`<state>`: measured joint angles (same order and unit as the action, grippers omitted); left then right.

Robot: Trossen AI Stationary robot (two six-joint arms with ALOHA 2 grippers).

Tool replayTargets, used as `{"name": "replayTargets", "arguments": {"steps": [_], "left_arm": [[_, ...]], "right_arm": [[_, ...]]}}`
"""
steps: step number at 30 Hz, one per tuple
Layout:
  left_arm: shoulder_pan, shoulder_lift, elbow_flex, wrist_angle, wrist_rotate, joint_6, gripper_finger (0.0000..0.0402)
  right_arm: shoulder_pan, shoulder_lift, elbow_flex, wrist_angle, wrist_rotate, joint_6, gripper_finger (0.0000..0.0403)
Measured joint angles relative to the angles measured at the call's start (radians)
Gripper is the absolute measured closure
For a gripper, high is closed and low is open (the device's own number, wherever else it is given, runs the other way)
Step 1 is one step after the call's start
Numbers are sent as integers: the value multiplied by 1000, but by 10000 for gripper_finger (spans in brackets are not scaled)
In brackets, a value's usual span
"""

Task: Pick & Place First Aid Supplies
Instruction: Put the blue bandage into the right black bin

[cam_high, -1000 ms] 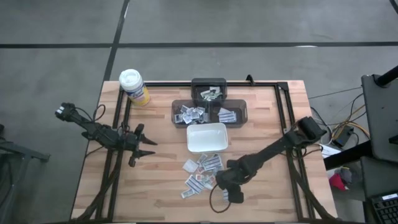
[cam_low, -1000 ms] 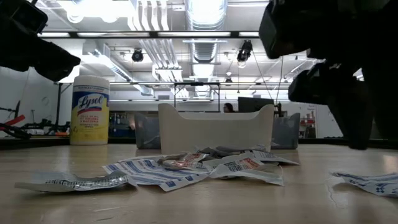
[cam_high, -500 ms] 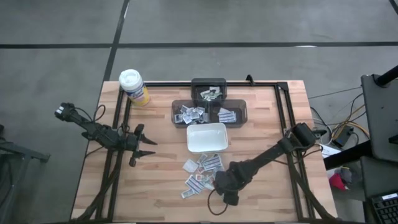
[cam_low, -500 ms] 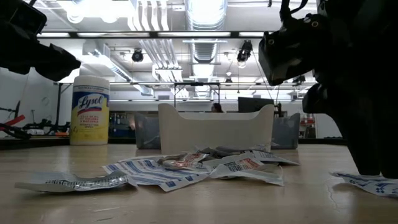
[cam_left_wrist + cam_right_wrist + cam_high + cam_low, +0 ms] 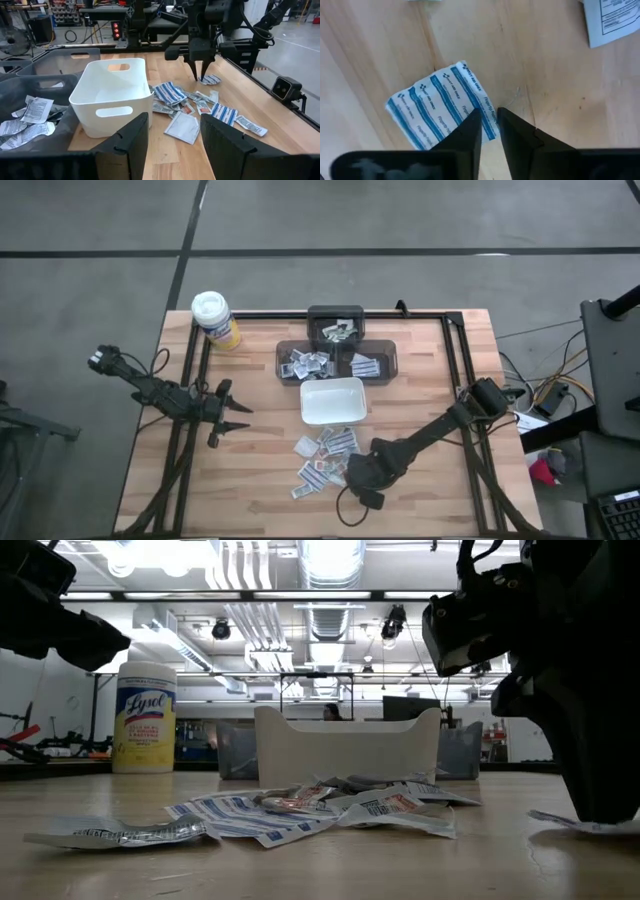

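Table [image 5: 250, 480], wooden, carries all items. Right gripper [image 5: 489, 125] stands tip-down at the near edge of the packet scatter, fingers nearly together, pinching the edge of a blue-striped packet [image 5: 440, 107] that lies flat on the wood. Left gripper [image 5: 232, 416], fingers spread and empty, hovers over the table's left side. White dish [image 5: 332, 402] sits mid-table, dark bins [image 5: 337, 360] behind it holding packets. Loose packets [image 5: 325, 455] lie just in front of the dish. Yellow canister [image 5: 215, 320] stands at the far left corner.
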<state>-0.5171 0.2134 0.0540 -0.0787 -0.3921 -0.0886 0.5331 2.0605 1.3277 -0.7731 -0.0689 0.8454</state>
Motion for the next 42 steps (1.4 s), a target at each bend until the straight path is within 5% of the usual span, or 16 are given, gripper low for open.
{"name": "replayTargets", "arguments": {"steps": [9, 19, 42], "left_arm": [[0, 0, -4, 24, -26, -28, 225], [0, 0, -4, 30, -42, -72, 225], [0, 1, -8, 37, -44, -103, 225]], "right_arm": [[15, -1, 0, -19, 26, 2, 390], [53, -23, -3, -74, 33, 65, 394], [80, -376, -25, -108, 33, 8, 395]]}}
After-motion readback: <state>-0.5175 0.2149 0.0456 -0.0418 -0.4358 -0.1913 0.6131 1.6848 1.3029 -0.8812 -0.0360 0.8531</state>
